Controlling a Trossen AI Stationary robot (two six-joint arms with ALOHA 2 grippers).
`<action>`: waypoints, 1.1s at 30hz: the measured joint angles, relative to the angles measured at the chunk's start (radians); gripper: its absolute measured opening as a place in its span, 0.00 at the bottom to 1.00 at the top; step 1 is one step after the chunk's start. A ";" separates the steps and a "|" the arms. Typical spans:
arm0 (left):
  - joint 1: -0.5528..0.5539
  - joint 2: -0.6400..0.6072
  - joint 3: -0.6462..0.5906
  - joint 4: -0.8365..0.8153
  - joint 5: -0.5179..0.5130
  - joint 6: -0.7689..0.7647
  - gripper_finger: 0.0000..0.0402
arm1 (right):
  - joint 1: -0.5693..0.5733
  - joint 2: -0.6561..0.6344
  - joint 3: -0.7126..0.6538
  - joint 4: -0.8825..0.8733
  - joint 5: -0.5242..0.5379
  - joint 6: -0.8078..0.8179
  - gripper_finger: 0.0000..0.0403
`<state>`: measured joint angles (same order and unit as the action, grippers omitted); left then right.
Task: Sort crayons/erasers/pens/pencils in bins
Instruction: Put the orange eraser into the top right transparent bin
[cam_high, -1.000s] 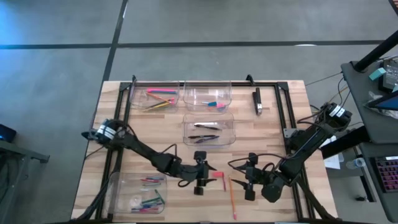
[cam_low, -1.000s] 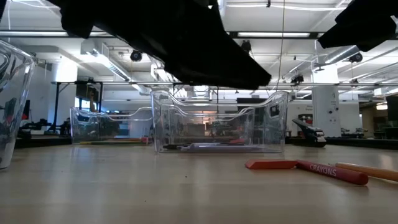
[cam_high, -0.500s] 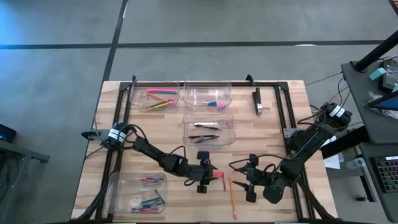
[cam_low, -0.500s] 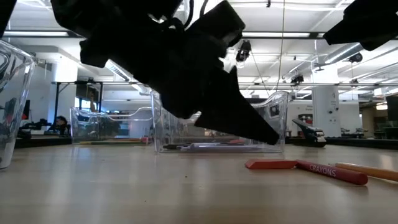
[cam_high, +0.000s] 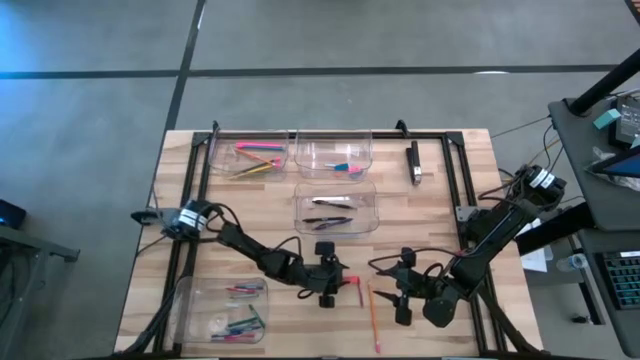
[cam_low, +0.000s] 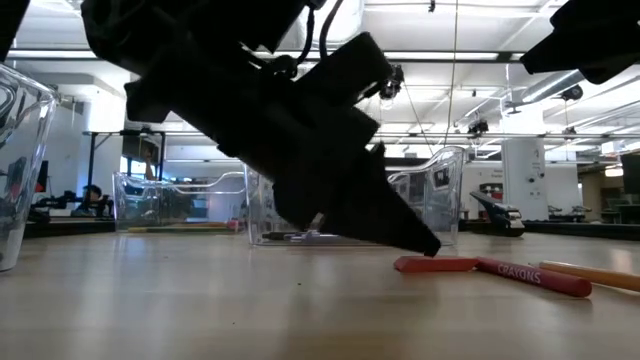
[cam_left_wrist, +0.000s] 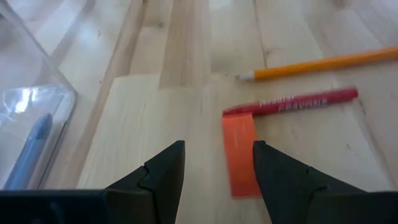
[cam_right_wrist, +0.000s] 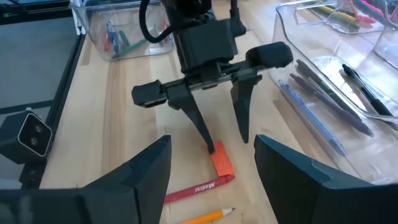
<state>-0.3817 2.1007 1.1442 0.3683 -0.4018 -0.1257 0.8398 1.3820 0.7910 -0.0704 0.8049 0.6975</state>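
Left tool (cam_right_wrist: 225, 144) apart, one tip hiding orange eraser (cam_right_wrist: 222, 163) end; right tool (cam_high: 395, 297) apart.

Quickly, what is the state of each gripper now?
Left gripper: open, empty, over the red eraser.
Right gripper: open, empty.

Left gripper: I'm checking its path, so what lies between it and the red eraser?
Nothing: in the right wrist view the open left gripper stands right over the red eraser, one fingertip at its edge, the red crayon touching its end.

The left claw (cam_low: 400, 225) hides much of the middle bin (cam_low: 440, 195); the pencil (cam_low: 595, 274) runs off-frame.
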 joint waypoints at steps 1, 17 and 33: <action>0.000 0.007 0.002 0.013 0.000 -0.001 0.43 | 0.000 0.000 0.000 -0.001 0.000 0.000 0.54; -0.011 0.020 0.004 -0.020 0.059 -0.027 0.43 | 0.000 0.001 0.000 -0.008 0.000 -0.001 0.54; -0.019 0.022 0.013 -0.062 0.098 0.009 0.26 | 0.000 0.001 0.000 -0.008 0.000 -0.001 0.54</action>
<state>-0.4004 2.1224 1.1569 0.3061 -0.3038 -0.1169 0.8398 1.3834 0.7910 -0.0780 0.8047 0.6968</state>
